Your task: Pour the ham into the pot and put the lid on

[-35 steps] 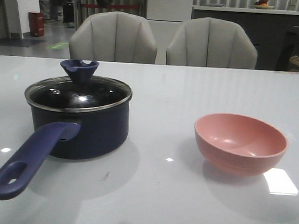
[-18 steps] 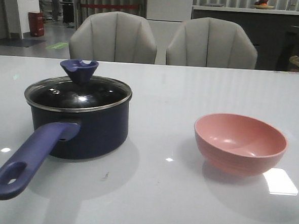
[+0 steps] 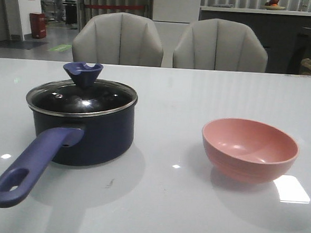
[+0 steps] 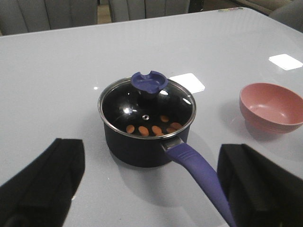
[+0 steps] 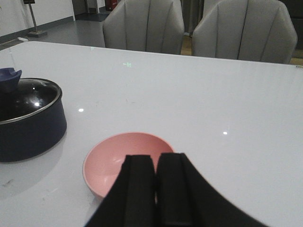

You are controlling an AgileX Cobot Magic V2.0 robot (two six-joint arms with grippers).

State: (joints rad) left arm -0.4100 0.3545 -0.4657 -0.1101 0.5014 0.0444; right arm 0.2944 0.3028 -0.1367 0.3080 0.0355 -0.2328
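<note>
The navy pot (image 3: 86,133) stands at the table's left with its purple-blue handle (image 3: 33,164) toward the front. The glass lid (image 3: 80,97) with its blue knob (image 3: 82,72) sits on it. In the left wrist view several orange-pink ham pieces (image 4: 152,128) lie inside the pot (image 4: 142,146) under the lid (image 4: 147,106). My left gripper (image 4: 149,184) is open and empty, drawn back from the pot. My right gripper (image 5: 155,163) is shut and empty, above the near rim of the empty pink bowl (image 5: 118,163). Neither gripper shows in the front view.
The pink bowl (image 3: 249,148) stands at the table's right. Two grey chairs (image 3: 170,41) stand behind the far edge of the white table (image 3: 166,201).
The pot's handle end has shifted very slightly. My left gripper has left the front view.
</note>
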